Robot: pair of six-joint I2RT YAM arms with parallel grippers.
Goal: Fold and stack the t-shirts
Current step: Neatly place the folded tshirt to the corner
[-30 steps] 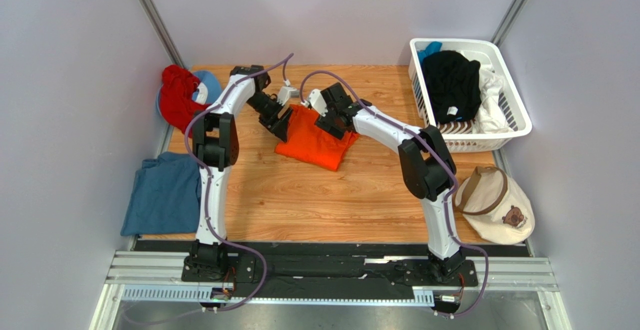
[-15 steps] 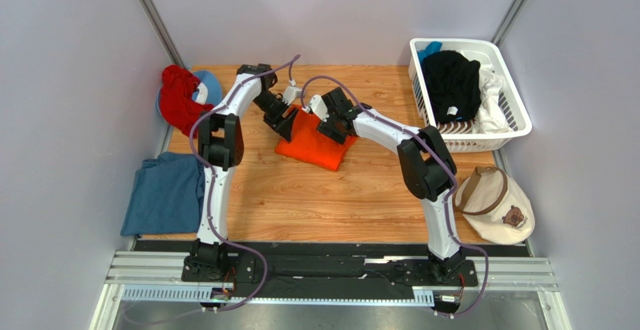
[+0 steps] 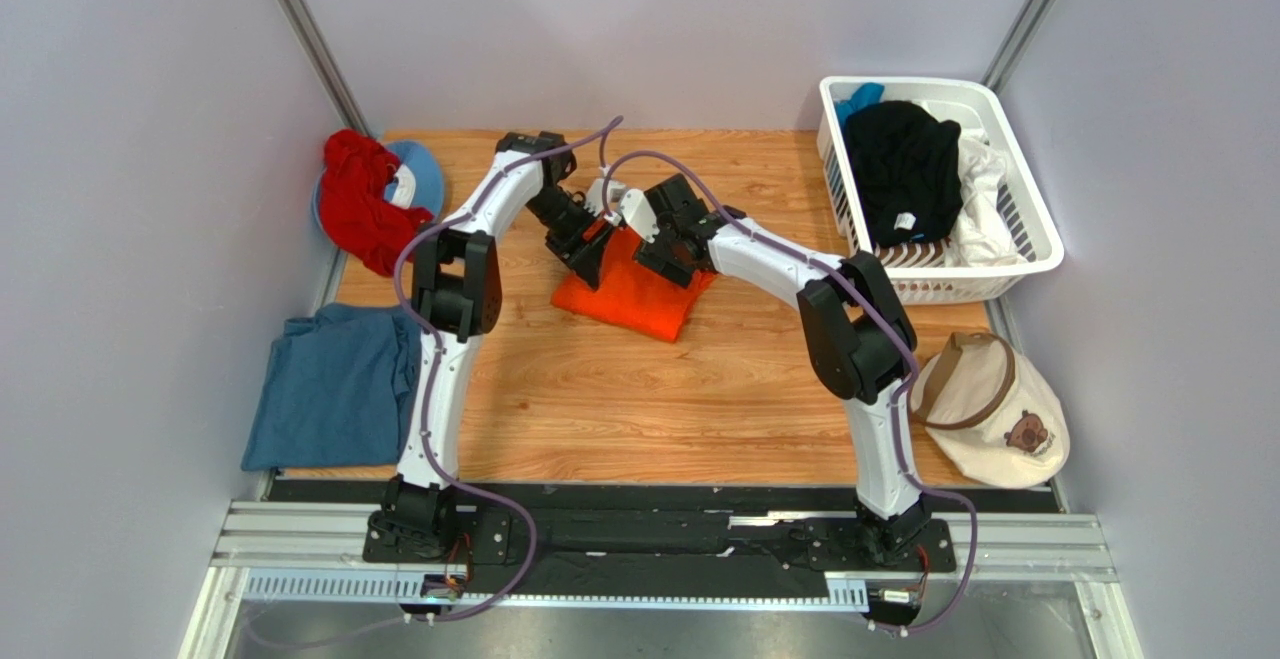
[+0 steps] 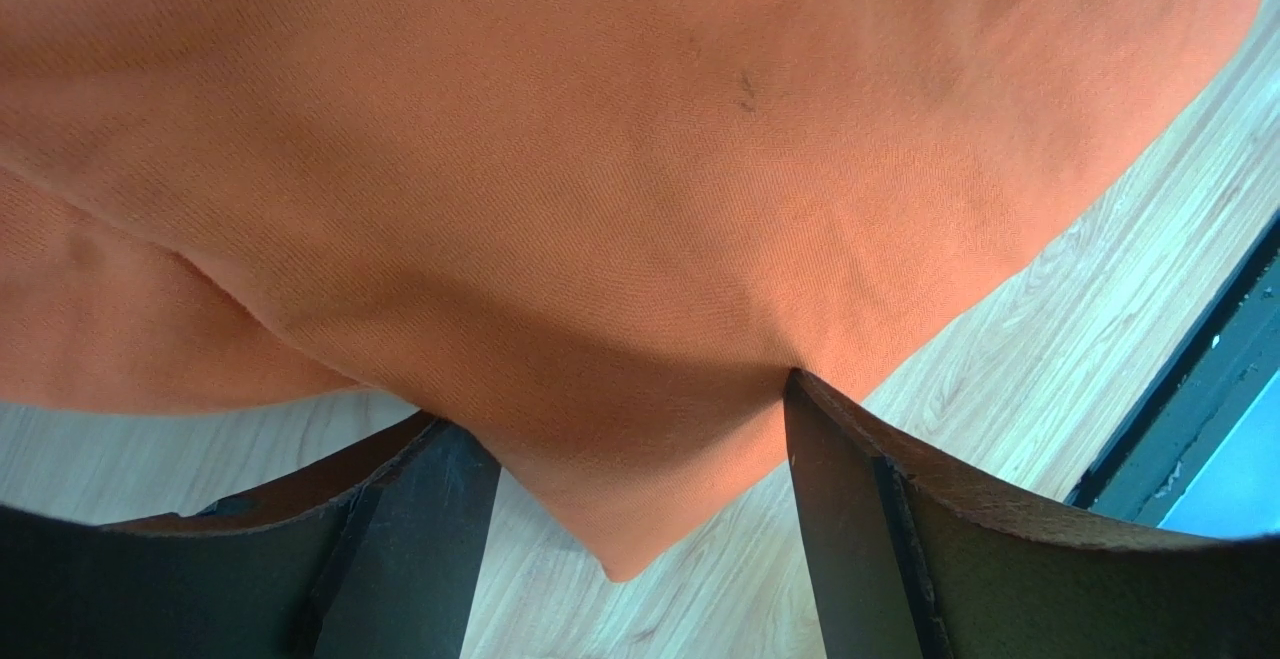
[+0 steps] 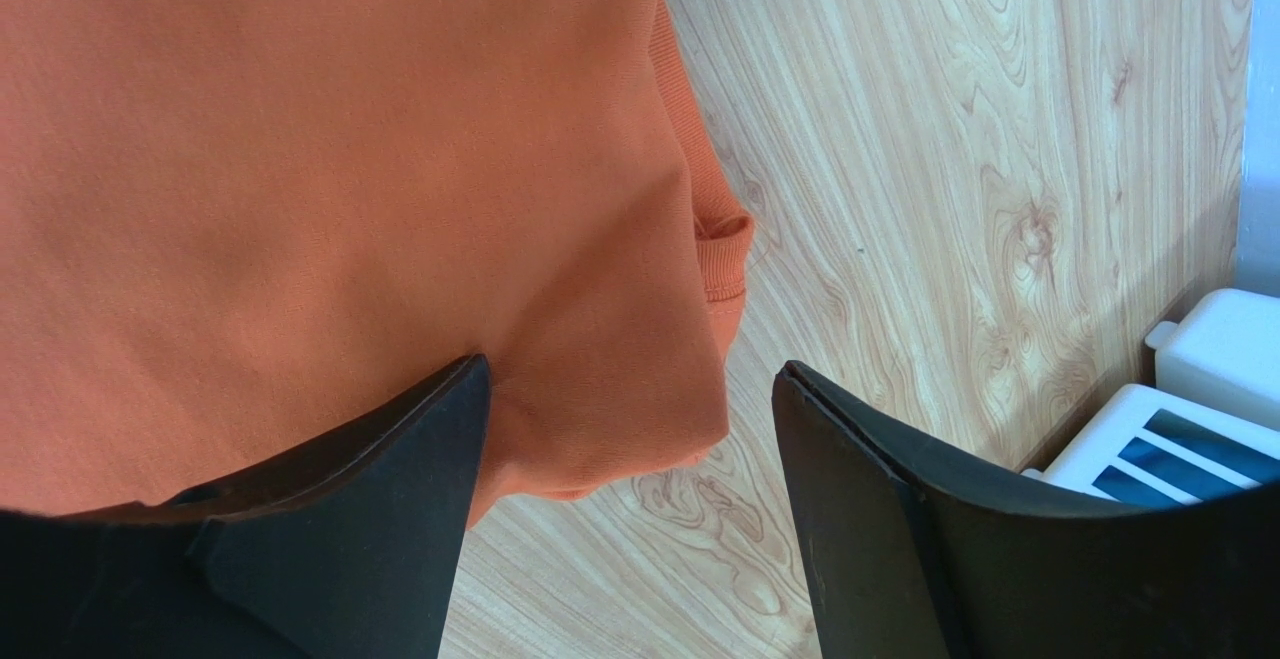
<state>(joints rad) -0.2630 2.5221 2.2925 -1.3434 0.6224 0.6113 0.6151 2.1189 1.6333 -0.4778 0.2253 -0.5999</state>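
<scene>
The left end effector (image 4: 624, 407) stands open with a corner of the bright orange soft cloth t-shirt (image 3: 643, 299) lying between its fingers. The right end effector (image 5: 631, 374) is likewise open, astride the shirt's hemmed edge, and neither pinches cloth. The shirt lies roughly folded at the back middle of the light wooden bench (image 3: 676, 404); a shallow closing might catch only the top layer, so a lift would likely peel the fold open, and uneven pulls could drag it askew.
</scene>
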